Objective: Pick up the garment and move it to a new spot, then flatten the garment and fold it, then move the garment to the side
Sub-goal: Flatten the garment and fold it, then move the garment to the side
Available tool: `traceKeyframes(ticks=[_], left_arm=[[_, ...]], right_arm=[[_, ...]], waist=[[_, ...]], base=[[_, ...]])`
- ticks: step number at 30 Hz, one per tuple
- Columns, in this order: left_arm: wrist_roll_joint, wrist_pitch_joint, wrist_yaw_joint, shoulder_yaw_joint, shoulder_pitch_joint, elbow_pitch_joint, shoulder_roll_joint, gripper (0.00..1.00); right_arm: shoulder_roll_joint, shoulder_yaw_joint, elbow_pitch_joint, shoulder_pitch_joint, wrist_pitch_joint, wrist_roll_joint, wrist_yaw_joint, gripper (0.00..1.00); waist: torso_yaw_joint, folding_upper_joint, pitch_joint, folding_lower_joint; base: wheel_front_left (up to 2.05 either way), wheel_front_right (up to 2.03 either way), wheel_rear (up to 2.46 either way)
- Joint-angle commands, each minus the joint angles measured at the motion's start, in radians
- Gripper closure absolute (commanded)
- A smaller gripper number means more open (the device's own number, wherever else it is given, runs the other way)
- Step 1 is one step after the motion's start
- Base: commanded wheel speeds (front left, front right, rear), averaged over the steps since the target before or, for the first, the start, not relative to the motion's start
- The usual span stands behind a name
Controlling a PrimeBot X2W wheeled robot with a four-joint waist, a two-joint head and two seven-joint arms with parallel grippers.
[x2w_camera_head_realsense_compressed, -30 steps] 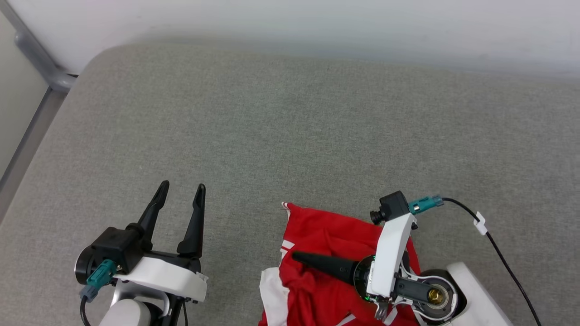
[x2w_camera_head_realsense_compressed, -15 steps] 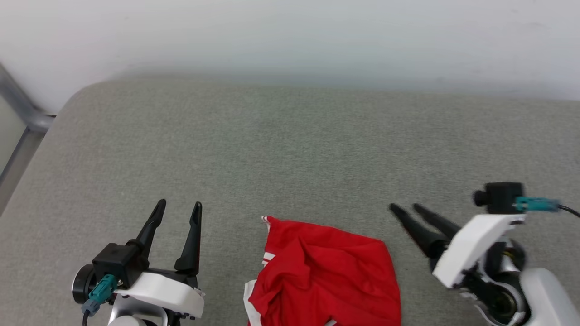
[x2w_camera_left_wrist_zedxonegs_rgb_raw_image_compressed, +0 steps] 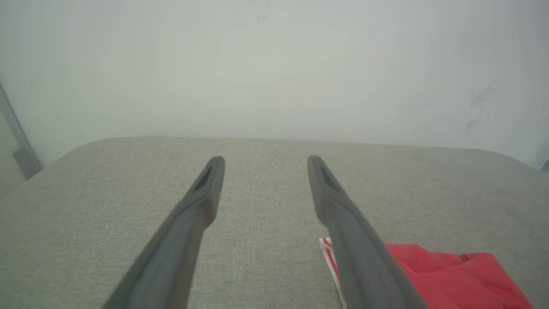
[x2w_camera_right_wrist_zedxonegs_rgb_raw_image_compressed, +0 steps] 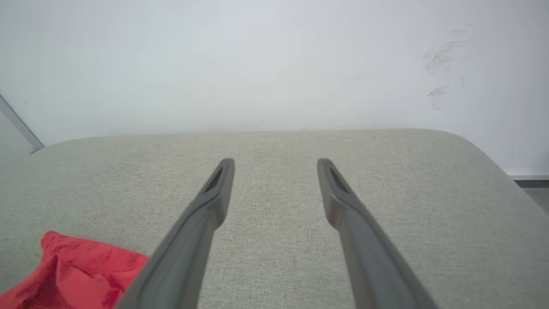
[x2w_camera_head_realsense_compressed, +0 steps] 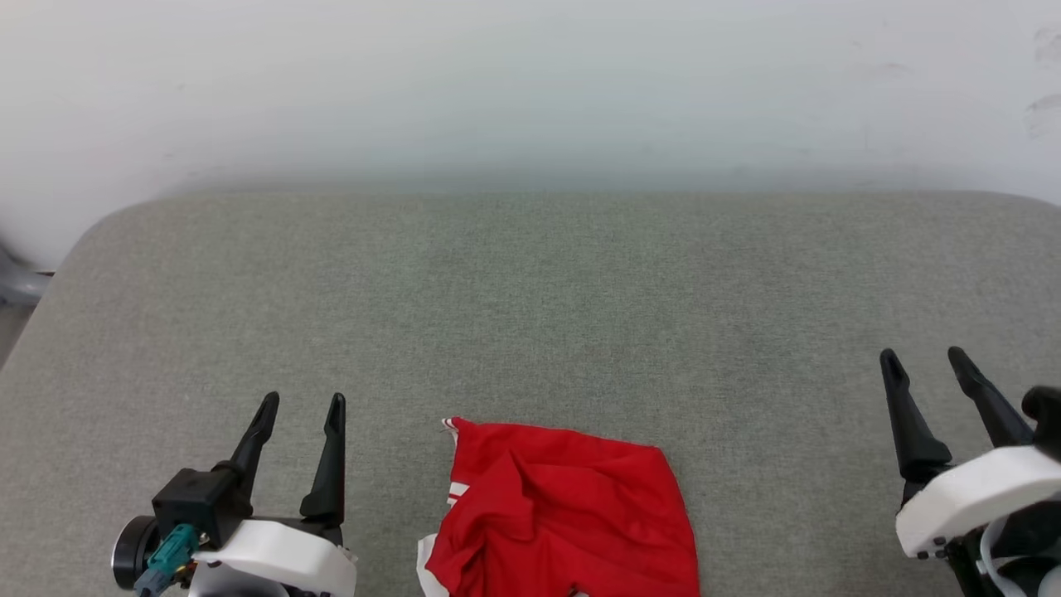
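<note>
The garment point(x2w_camera_head_realsense_compressed: 564, 514) lies in a rumpled red heap at the near edge of the grey table point(x2w_camera_head_realsense_compressed: 530, 298) in the head view. It sits between the left tool point(x2w_camera_head_realsense_compressed: 300, 404) and the right tool point(x2w_camera_head_realsense_compressed: 924, 358), both spread wide, empty and clear of the cloth, the right one well apart. It looks light, soft and limp, so it should sag and bunch when lifted; a pinch on an outer edge seems better than one on the heaped middle. The left wrist view shows the striped trim point(x2w_camera_left_wrist_zedxonegs_rgb_raw_image_compressed: 328, 251) just beside the finger on that view's right, probably the handiest hold. In the right wrist view the garment point(x2w_camera_right_wrist_zedxonegs_rgb_raw_image_compressed: 81, 270) sits low at the left, away from the parted fingers.
</note>
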Motion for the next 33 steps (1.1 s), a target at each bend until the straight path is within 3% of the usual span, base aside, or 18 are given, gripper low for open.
traceKeyframes(ticks=[1, 11, 33], left_arm=[[-0.005, -0.005, 0.007, 0.007, 0.014, 0.003, 0.003, 0.00], [0.019, -0.018, 0.011, 0.019, 0.052, 0.011, -0.002, 0.00], [0.044, -0.025, -0.021, 0.049, 0.027, 0.034, -0.028, 0.00]], right_arm=[[0.006, 0.001, -0.011, 0.020, -0.030, -0.020, 0.000, 0.00], [0.037, 0.037, -0.004, 0.123, -0.136, -0.058, 0.000, 0.00], [0.043, 0.058, 0.034, 0.090, -0.093, -0.042, 0.000, 0.00]], waist=[[-0.007, 0.0000, -0.006, 0.0001], [-0.034, 0.0000, -0.032, 0.0001], [-0.021, 0.0000, -0.023, 0.0001]], base=[[0.00, 0.00, 0.00], [0.00, 0.00, 0.00], [0.00, 0.00, 0.00]])
